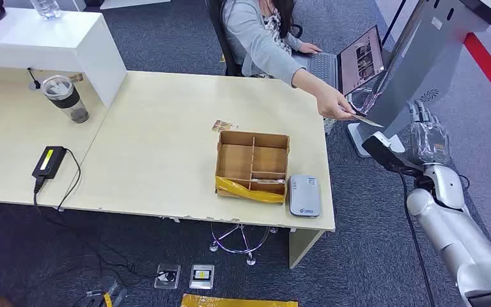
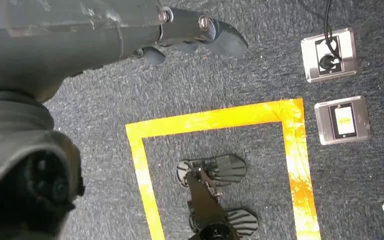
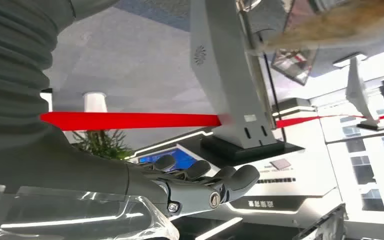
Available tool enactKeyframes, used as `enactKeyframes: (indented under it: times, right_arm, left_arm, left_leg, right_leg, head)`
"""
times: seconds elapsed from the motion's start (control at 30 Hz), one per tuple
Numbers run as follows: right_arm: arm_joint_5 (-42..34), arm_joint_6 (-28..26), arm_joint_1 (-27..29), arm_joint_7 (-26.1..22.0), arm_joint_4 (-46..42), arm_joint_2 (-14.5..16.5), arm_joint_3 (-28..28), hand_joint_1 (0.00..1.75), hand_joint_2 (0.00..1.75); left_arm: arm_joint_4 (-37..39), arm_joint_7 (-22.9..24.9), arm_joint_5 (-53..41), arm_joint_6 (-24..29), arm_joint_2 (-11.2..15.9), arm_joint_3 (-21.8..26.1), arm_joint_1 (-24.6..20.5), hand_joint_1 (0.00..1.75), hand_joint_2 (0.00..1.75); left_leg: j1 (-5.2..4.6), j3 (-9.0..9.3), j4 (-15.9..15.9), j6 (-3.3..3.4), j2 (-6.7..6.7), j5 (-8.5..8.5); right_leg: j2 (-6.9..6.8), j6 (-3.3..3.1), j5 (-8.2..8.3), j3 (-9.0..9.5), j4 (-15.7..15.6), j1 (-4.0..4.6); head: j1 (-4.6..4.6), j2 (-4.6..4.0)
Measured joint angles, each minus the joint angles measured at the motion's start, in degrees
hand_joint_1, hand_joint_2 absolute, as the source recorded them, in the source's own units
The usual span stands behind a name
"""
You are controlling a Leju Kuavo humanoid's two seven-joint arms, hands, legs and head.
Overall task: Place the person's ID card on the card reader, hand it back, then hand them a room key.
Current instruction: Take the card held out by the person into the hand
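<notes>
Right hand (image 1: 427, 137): raised beside the surface (image 1: 166, 147), fingers apart, holding nothing | ID card (image 1: 366, 120): in person's hand (image 1: 339, 109), offered toward it | Step: receiving card | Next: close fingers on card, carry to card reader (image 1: 304, 195).

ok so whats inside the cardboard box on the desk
The cardboard box has divider walls forming compartments. Most look bare; one near the front holds a small flat item, too small to identify. Yellow tape covers the front edge.
</notes>
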Motion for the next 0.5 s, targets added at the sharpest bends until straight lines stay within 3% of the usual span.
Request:
enactKeyframes:
  times: [0.5]
  right_arm:
    - [-2.1, 4.6, -0.6, 1.5, -8.2, 3.7, 5.3, 0.00, 1.75]
  left_arm:
    - [0.0, 0.0, 0.1, 0.1, -0.2, 0.0, 0.6, 0.00, 0.00]
  left_leg:
    - [0.00, 0.01, 0.0, -0.02, 0.01, 0.01]
  right_leg:
    - [0.02, 0.00, 0.00, -0.03, 0.0, 0.00]
  head:
    - [-0.01, 0.00]
